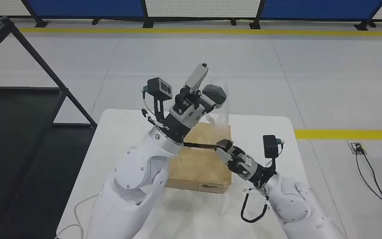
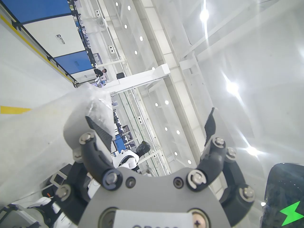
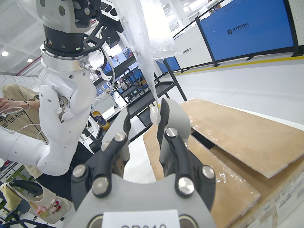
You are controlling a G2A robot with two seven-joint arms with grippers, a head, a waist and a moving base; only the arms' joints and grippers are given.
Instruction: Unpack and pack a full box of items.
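— Biggest first: a white table (image 1: 265,128), and mid-table, between the two arms, the box (image 1: 200,170), its flaps (image 3: 237,131) lying loose on top.

— And the bag?

— Clear bag (image 3: 140,24), hanging in the air over the box's far side. Its top end is up at the left gripper (image 2: 152,117), its bottom end down at the right gripper (image 3: 145,111).

— Is the left one gripping it?

— Doesn't look like it! Those jaws stand wide apart, pointing upward, and the bag is draped over one finger (image 2: 99,131). What actually carries it up there, I can't tell.

— Something dark on that gripper.

— Yes, a dark finger pad, part of the left gripper. It looks to be under the draped bag, not an item inside it.

— Right side?

— Jaws part-way apart, not closed. The bag's twisted tail (image 3: 154,116) sits between them, touching one pad (image 3: 162,122).

— How will it handle?

— I'd call it light, limp and slippery. It has no stiffness, so it will sag and swing, and a flat sheet will slide out of a pinch. The bag looks empty. The best hold is where the plastic bunches, at the tail or a gathered neck. The box is stiff card, so take it by its walls, never the flaps.
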